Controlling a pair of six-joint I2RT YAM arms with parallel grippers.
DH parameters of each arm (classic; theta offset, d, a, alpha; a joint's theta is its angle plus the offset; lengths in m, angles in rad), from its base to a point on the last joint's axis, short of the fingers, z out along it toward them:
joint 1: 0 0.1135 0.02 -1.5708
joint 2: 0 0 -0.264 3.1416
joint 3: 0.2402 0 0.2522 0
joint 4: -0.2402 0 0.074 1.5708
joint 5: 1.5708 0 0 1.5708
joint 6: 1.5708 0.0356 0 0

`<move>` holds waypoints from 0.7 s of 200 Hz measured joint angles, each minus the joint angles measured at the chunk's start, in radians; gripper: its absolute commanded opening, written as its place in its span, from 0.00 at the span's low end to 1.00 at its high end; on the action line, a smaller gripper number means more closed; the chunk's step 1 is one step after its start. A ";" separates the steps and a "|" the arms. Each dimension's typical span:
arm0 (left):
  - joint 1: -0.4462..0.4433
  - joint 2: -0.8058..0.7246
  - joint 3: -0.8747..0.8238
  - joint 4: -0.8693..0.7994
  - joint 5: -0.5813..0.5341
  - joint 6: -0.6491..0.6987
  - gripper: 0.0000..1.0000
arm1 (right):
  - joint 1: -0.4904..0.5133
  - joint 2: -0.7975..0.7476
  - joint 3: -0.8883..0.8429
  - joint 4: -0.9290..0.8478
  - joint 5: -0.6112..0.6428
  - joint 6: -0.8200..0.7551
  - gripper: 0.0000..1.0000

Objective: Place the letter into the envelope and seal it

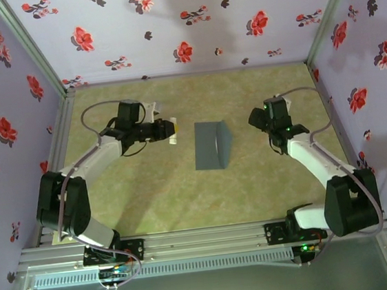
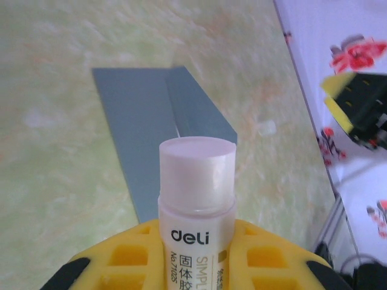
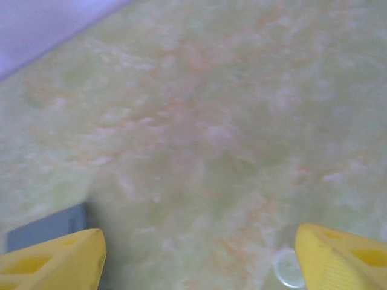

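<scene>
The left jaws are clenched on a glue stick. Its white plastic barrel sits between the yellow ribbed fingers, with "deli" printed in black on it. The round, pale, translucent top of the stick points toward the envelope and is near it but apart from it.

The right jaws are released. Their two yellow fingers stand wide apart with nothing between them, and they hang above bare worktop. A small clear cap lies on the surface just beside one of these fingers. A corner of the envelope shows beside the other finger.

The envelope lies flat near the middle of the worktop, a little toward the far edge, between the left arm and the right arm. It is a plain slate-grey paper rectangle with its long sides running from near to far. The flap along the right long side is tilted up off the body.

The worktop is smooth and mottled yellow-green, with faint orange and white marbling. Lilac walls printed with red and black flowers close it in at the far, left and right edges. Ribbed aluminium rails run along the near edge, where the black bases of the white arms are bolted.
</scene>
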 measured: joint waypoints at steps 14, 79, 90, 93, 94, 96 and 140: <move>-0.001 -0.031 -0.021 0.035 -0.078 -0.080 0.00 | 0.000 0.000 0.031 -0.017 -0.086 -0.004 0.80; -0.077 -0.134 -0.064 0.135 -0.372 -0.367 0.00 | 0.163 0.145 0.234 -0.057 -0.492 -0.028 0.72; -0.092 -0.133 -0.064 0.151 -0.380 -0.387 0.00 | 0.206 0.188 0.284 -0.055 -0.561 -0.028 0.69; -0.095 -0.133 -0.064 0.156 -0.380 -0.389 0.00 | 0.215 0.200 0.297 -0.053 -0.579 -0.029 0.69; -0.095 -0.133 -0.064 0.156 -0.380 -0.389 0.00 | 0.220 0.206 0.303 -0.053 -0.589 -0.030 0.68; -0.097 -0.133 -0.064 0.159 -0.380 -0.392 0.00 | 0.228 0.214 0.311 -0.053 -0.600 -0.029 0.68; -0.105 -0.133 -0.063 0.183 -0.374 -0.386 0.00 | 0.312 0.322 0.425 -0.035 -0.779 -0.029 0.65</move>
